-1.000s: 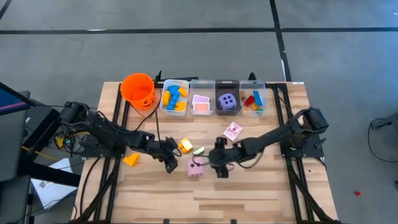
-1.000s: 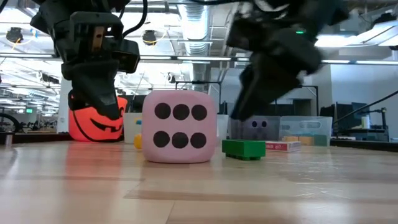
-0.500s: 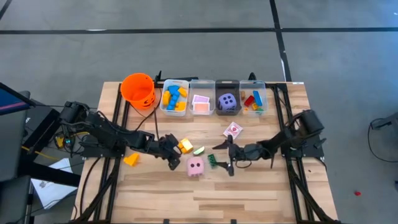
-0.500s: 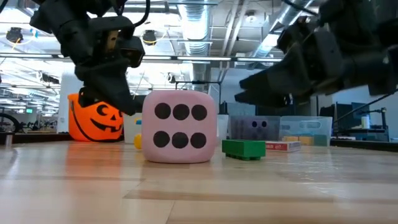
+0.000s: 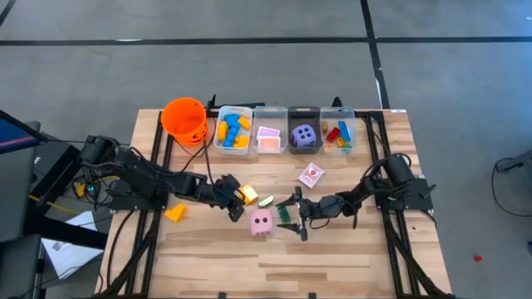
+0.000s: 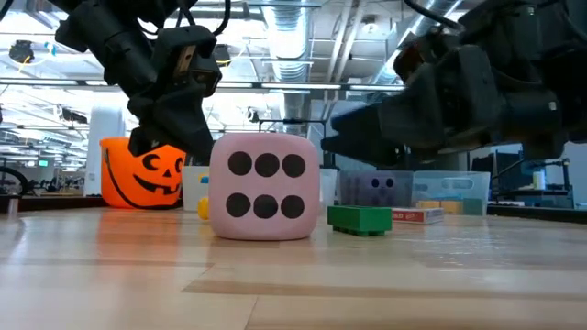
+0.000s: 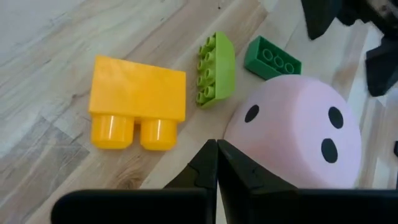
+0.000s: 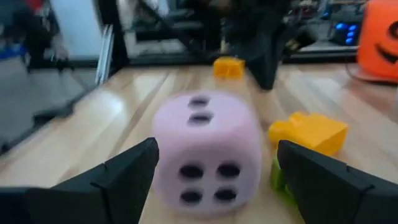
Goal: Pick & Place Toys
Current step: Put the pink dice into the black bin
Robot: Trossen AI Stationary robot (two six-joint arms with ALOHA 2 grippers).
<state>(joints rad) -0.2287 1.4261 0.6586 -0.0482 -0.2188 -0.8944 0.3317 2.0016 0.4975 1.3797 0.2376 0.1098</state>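
Observation:
The pink die (image 5: 261,222) rests on the table, with a dark green brick (image 5: 284,214) beside it on the right. A light green brick (image 5: 265,201) and a yellow brick (image 5: 248,194) lie just beyond it. My right gripper (image 5: 293,218) is open and level. It points toward the table's left, and its fingers (image 8: 118,177) stand just right of the die (image 8: 205,152) without touching it. My left gripper (image 5: 235,211) is shut and empty, just left of the die (image 7: 298,134) and near the yellow brick (image 7: 138,102).
An orange block (image 5: 175,213) lies at the left and a pink-and-white card (image 5: 312,175) at centre right. At the far edge stand the orange bucket (image 5: 184,119) and several clear bins (image 5: 269,137) holding blocks, cards and the purple die (image 5: 305,135).
My right gripper has drawn back toward the table's right edge and tipped from pointing down to level. It has then come back toward the pink die. My left gripper has shifted a little toward the far edge and the yellow brick. The die has stayed put.

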